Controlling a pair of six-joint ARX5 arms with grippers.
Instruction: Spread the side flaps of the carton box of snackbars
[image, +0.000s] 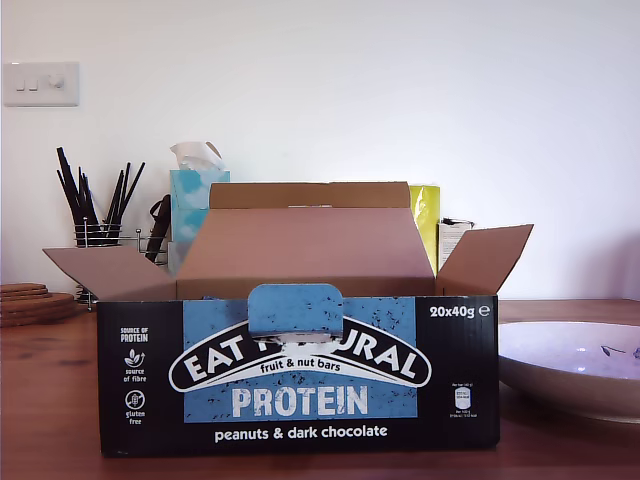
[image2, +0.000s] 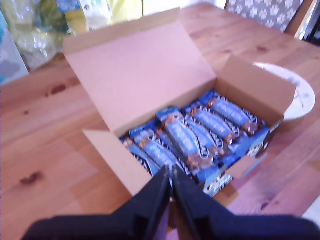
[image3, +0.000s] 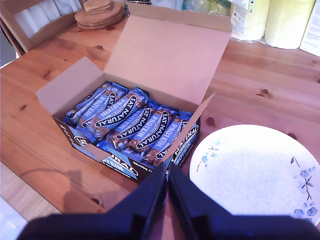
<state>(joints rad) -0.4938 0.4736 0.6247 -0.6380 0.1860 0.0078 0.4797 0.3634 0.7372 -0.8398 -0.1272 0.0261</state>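
Both my first gripper (image2: 171, 186) and my second gripper (image3: 167, 181) hang closed, empty (fingers pressed together), above the carton box of snackbars (image: 298, 375), its side flaps (image: 110, 272) spread outward.

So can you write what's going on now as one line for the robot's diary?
carton box of snackbars: lid up | side flaps: angled outward | my first gripper: shut, above box | my second gripper: shut, near plate
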